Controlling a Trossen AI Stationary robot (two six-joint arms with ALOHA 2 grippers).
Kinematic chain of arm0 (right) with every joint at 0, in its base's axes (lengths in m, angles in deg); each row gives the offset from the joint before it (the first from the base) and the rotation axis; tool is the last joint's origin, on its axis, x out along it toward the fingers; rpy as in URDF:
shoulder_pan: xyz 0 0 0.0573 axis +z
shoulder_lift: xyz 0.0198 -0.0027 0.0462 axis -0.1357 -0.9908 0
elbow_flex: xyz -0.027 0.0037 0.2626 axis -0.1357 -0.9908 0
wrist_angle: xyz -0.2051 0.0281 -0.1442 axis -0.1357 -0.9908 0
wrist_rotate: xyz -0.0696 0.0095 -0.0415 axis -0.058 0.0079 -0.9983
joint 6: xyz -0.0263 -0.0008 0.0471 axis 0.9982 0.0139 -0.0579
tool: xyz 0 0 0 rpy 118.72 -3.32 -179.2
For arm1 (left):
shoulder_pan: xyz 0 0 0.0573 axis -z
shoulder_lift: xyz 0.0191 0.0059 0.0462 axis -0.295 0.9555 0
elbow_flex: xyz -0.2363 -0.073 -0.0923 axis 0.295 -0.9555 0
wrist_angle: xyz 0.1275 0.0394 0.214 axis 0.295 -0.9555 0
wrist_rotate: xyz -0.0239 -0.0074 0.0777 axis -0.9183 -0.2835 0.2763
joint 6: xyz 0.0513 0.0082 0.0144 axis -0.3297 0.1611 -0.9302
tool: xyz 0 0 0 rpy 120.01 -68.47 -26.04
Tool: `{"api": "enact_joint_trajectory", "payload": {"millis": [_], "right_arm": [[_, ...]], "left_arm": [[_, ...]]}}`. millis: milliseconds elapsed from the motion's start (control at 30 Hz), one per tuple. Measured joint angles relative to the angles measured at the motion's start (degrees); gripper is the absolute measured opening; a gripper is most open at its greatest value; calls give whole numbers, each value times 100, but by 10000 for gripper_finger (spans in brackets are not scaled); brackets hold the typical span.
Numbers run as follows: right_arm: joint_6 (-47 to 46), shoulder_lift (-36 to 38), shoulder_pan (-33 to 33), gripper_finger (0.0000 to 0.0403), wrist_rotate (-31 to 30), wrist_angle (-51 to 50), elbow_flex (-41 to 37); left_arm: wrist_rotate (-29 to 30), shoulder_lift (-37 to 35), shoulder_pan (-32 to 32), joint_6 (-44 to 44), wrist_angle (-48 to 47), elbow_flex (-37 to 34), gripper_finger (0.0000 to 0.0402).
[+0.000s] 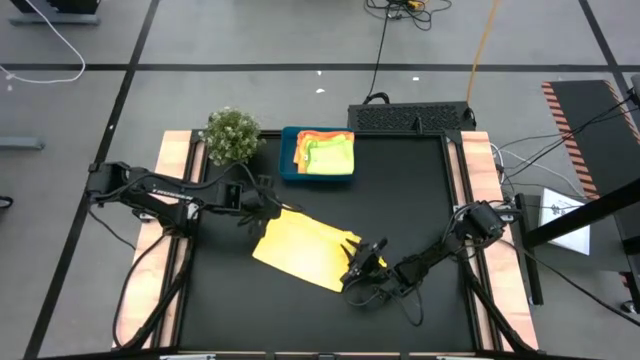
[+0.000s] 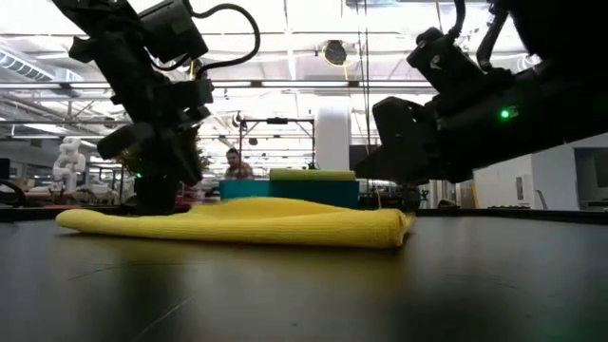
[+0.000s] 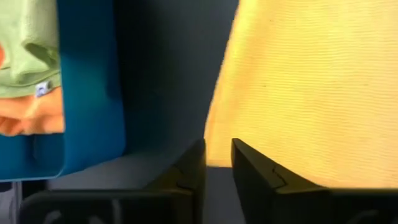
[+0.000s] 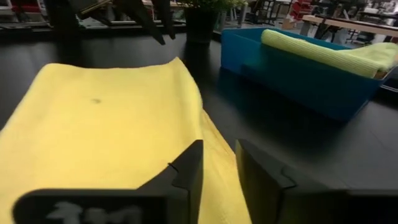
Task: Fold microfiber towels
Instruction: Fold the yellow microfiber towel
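Note:
A yellow microfiber towel (image 1: 303, 250) lies folded and flat on the black table; it also shows in the low view (image 2: 247, 223). My left gripper (image 1: 268, 212) is low at the towel's far left corner, fingers slightly apart above it (image 3: 217, 165). My right gripper (image 1: 362, 262) is low at the towel's right end, fingers slightly apart above it. A blue tray (image 1: 290, 165) at the back holds folded orange and lime green towels (image 1: 328, 152). My left gripper hovers over the yellow towel's corner (image 3: 215, 147), holding nothing, reaching low from the table's left side. The towel lies flat on the table. My right gripper hovers over the towel's right end (image 4: 212, 138), holding nothing, reaching low from the table's right side. The cloth rises in a small ridge toward the fingers; the rest lies flat.
A small green bushy plant (image 1: 232, 135) stands left of the blue tray at the back. The tray's wall (image 4: 298, 74) is close beyond the towel. Bare black table shows in front of the towel and to the right of the tray.

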Motion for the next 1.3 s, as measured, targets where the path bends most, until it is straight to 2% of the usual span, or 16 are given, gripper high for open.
{"api": "enact_joint_trajectory", "payload": {"millis": [200,333,467,567,700,867,1133,1300], "right_arm": [[121,0,-17,130,-242,-7,0],[306,10,5,144,-440,-5,2],[409,37,-88,143,278,38,4],[349,37,-244,135,551,45,4],[533,37,-412,127,696,202,2],[804,143,-541,126,1364,384,2],[902,622,-756,125,1517,88,2],[274,617,-846,125,1684,-738,0]], "left_arm": [[326,-27,11,23,-8,0,111],[77,-189,166,255,-6,0,119],[-582,-302,429,609,70,2,120],[-652,-297,673,1032,342,-24,120],[-662,-301,976,1175,1662,-358,120],[-986,-567,1070,1141,3126,-947,120],[-1124,-1234,1049,1366,3480,-1713,120],[-1122,-1559,1012,1513,3471,-2190,120]]}}
